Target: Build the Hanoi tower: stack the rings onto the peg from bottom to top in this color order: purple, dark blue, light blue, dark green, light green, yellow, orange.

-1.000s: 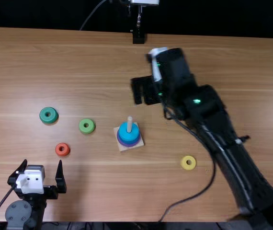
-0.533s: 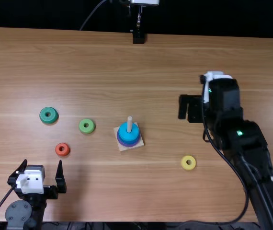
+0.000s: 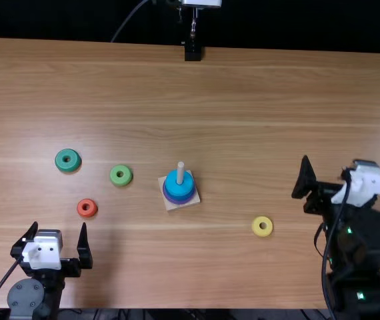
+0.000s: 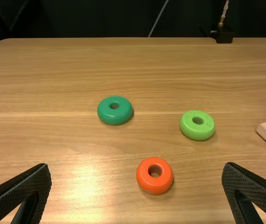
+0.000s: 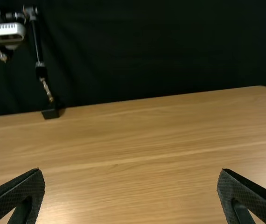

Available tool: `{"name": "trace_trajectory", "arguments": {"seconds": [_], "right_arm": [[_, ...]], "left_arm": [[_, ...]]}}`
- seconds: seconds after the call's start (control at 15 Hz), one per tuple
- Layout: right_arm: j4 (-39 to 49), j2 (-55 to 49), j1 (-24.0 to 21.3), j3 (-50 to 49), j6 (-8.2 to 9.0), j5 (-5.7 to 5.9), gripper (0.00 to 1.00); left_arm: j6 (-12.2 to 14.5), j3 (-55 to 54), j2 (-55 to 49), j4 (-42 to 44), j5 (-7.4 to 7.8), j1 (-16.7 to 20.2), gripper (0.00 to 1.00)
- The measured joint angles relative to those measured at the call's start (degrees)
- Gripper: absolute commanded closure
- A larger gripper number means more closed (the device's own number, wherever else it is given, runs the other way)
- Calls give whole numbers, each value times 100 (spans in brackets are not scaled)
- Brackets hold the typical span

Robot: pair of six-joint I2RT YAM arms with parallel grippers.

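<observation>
Top view, light blue ring (image 3: 175,189) around peg (image 3: 181,171), both arms' jaws wide

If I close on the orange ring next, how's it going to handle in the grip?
The orange ring lies flat on the table, so it should probably slide rather than roll if nudged. Its thick, even wall looks stiff and unlikely to squash. The glossy, rounded sides may be slippery, so I'd guess an off-center squeeze could make it squirt out.
</observation>
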Motion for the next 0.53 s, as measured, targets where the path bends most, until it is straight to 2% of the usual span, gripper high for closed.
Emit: {"name": "trace_trajectory", "arguments": {"seconds": [0.07,0.13,0.2,0.27,0.4,0.53], "right_arm": [[0,-404,-66,-267,-7,-127,0],[0,-807,-98,-553,-85,-352,0],[-2,-1163,-107,-824,-232,-540,0],[-2,-1499,-107,-1069,-433,-645,0],[-31,-2131,-107,-1576,-817,-769,0],[-94,-2830,-122,-2256,-1027,-835,0]], "left_arm": [[0,0,0,-2,0,0,0],[-2,0,0,0,2,0,0],[0,0,0,-2,2,0,0],[-2,0,0,-2,2,0,0],[-2,0,0,-2,2,0,0],[-2,0,0,-2,0,0,0]]}}
